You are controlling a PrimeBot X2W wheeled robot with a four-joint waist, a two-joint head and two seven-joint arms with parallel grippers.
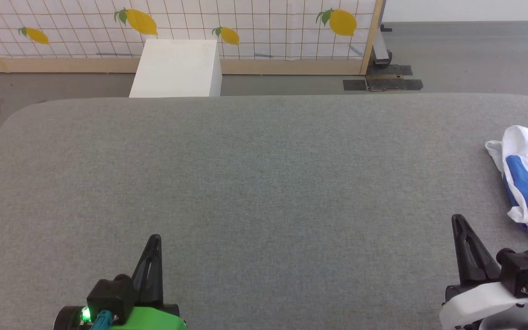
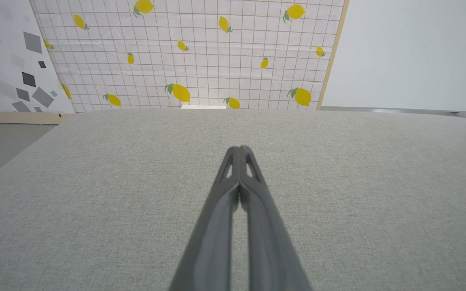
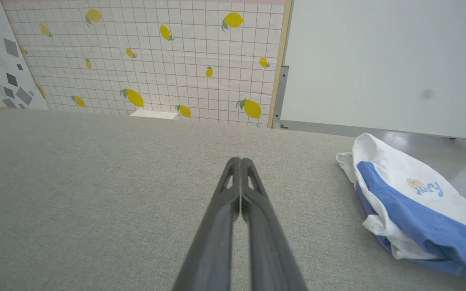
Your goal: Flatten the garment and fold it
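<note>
Garment [image 3: 411,214]: white and royal-blue T-shirt, bunched in a heap at the right edge of the grey padded table [image 1: 264,183], logo showing, well apart from the left gripper and nearer the right. Left gripper [image 1: 155,238]: fingers pressed together, empty, at the near side of the table. Right gripper [image 1: 457,219]: fingers likewise pressed together, empty. Risks, as judged: a sideways nudge may push the heap off the table edge; a pinch into the bunch may catch several layers, lifting the shirt knotted; fingers arriving unopened would only shove the cloth.
</note>
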